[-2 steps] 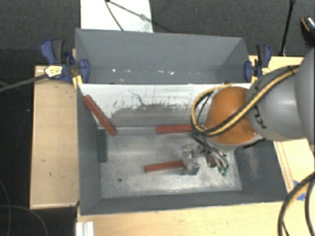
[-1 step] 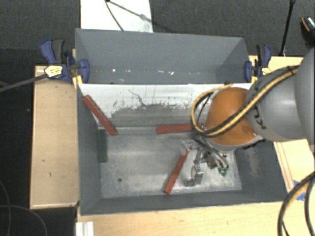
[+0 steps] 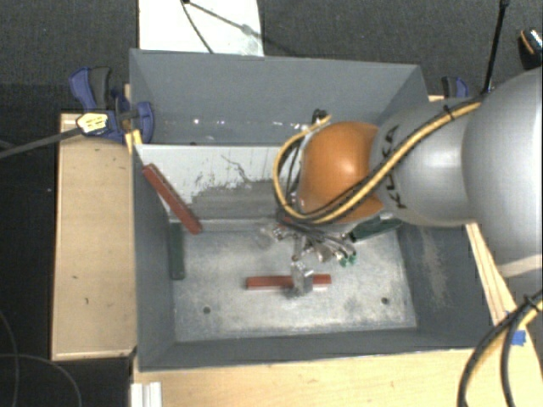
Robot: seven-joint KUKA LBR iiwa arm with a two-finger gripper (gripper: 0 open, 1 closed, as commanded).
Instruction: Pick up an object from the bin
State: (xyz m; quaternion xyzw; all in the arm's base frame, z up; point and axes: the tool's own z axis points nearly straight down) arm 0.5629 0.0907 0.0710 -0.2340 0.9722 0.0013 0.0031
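Closest to the lens, the big silver arm (image 3: 488,155) comes in from the right and slants down and to the left into the bin (image 3: 280,91). Its wrist wears a rounded orange cover (image 3: 335,170), and yellow-and-black cables (image 3: 407,147) loop round that cover. Below the cover, the gripper (image 3: 302,281) points nearly straight down at the bin floor.

Its tip is at a flat red-brown bar (image 3: 265,283), a thin strip that lies left to right on the floor in the near middle of the bin. The gripper meets the bar towards its right end. Most of the strip shows to the left of it and a short stub to the right. The gripper's metal parts hide the place where they meet, so I cannot tell whether it is open or closed, or whether it has hold of the bar.

Just right of the gripper, a small green piece (image 3: 347,259) is part of its own hardware, close under the wrist. A second green thing (image 3: 373,224) shows a little farther back, partly hidden by the arm.

Well apart on the left, another red-brown strip (image 3: 172,199) leans tilted against the left wall. A dark greenish bar (image 3: 176,251) lies beside its lower end, along the foot of that wall
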